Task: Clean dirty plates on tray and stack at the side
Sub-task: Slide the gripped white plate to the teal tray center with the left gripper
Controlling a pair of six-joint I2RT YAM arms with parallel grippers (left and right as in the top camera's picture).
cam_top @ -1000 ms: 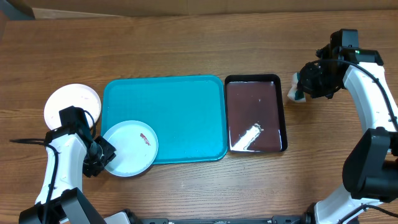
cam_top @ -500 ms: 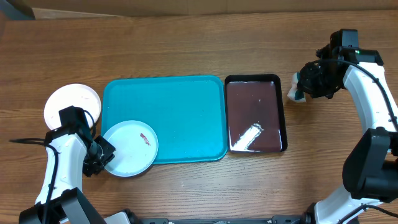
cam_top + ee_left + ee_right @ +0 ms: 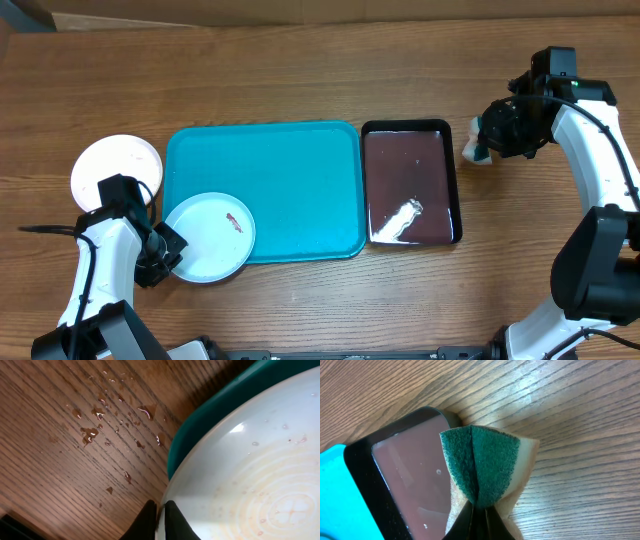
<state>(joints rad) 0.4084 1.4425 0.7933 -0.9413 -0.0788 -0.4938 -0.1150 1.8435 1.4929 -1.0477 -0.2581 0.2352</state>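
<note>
Now: left gripper (image 3: 160, 510) pinched together on rim of light blue plate (image 3: 210, 237). Plate reaches away from fingertips onto near-left corner of tray (image 3: 300, 160), edge overhanging tray rim. Red-brown smear (image 3: 233, 221) on plate, side away from gripper. White plate (image 3: 112, 165) on table (image 3: 300, 70) just beside left arm, off tray. Right gripper (image 3: 479, 512) clamped on folded green sponge (image 3: 480, 465), over wood just beside black tray (image 3: 405, 475).
</note>
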